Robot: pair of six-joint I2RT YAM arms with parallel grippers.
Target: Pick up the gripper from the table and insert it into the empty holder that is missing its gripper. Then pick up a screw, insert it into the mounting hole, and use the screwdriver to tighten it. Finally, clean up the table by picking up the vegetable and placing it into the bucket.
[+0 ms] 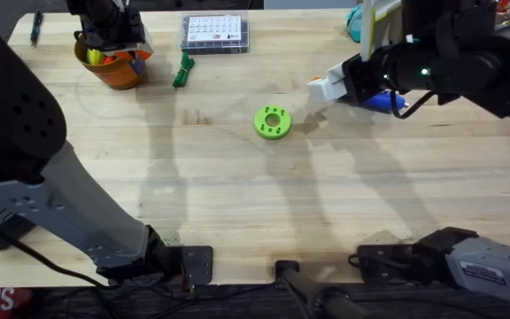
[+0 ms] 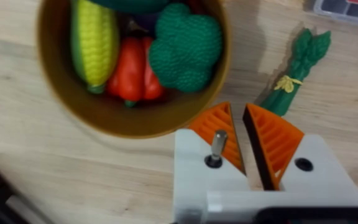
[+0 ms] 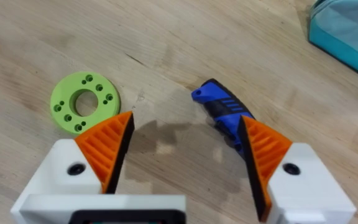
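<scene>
The orange bucket stands at the table's far left and holds toy corn, a red pepper and a green broccoli. My left gripper hovers just beside its rim, pads nearly together and holding nothing. The slender dark green vegetable lies on the wood right of the bucket, apart from it. My right gripper is open over the table, and the blue screwdriver lies below it, close to one orange pad. The holder and the screw are out of view.
A bright green disc with holes lies mid-table, left of the right gripper. The clear parts box sits at the far edge near the vegetable. A teal pouch lies beyond the screwdriver.
</scene>
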